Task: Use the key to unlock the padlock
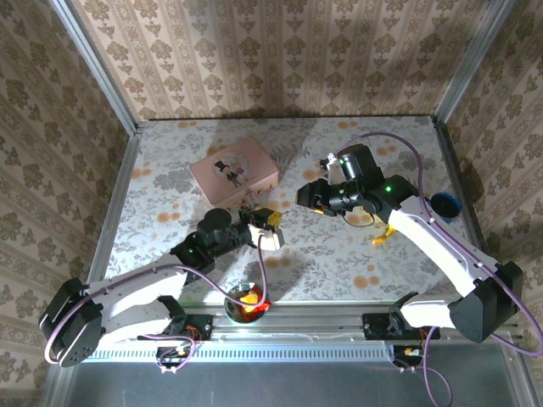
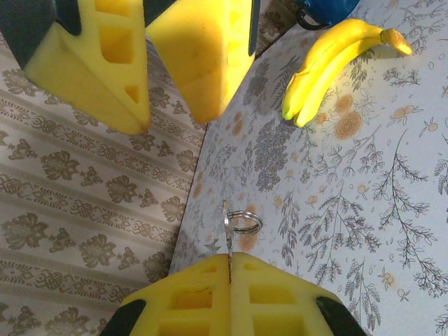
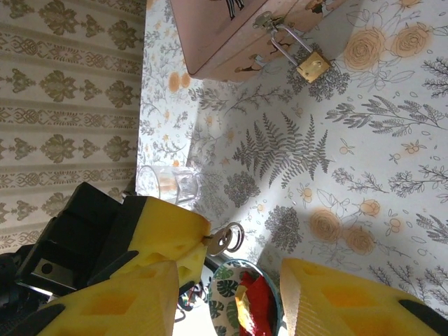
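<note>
Near the middle of the table [image 1: 331, 254], the left gripper [image 2: 229, 260] has its fingers pressed together on the key [image 2: 228, 236], with the key's ring [image 2: 246, 222] jutting past the tips. Close by and facing it, the right gripper [image 1: 307, 197] has its fingers spread with nothing between them. The padlock [image 3: 313, 66] hangs from the hasp on the pink box [image 3: 224, 35], apart from both grippers.

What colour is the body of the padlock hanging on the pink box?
The padlock body is brass-gold; the right wrist view shows it best.
</note>
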`<state>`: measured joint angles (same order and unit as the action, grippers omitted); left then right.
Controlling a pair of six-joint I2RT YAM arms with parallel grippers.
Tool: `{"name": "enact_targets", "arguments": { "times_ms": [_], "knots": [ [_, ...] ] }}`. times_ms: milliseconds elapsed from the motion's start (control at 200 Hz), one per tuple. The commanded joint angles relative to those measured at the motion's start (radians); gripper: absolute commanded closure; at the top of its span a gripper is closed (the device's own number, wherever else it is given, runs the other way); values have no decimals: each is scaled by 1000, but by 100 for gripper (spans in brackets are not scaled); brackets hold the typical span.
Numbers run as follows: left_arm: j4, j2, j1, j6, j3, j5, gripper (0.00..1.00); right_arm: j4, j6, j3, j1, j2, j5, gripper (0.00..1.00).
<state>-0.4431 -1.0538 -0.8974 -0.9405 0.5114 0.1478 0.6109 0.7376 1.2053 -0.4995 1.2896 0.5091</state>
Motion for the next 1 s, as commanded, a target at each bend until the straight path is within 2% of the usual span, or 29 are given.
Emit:
{"name": "enact_targets", "arguments": {
  "times_ms": [0, 995],
  "knots": [
    [-17, 20, -7, -20, 13, -7, 100, 34, 8, 20, 9, -10, 20, 57],
    [-20, 28, -7, -26, 17, 9, 100, 96, -6, 61, 21, -7, 21, 58]
  ]
}}
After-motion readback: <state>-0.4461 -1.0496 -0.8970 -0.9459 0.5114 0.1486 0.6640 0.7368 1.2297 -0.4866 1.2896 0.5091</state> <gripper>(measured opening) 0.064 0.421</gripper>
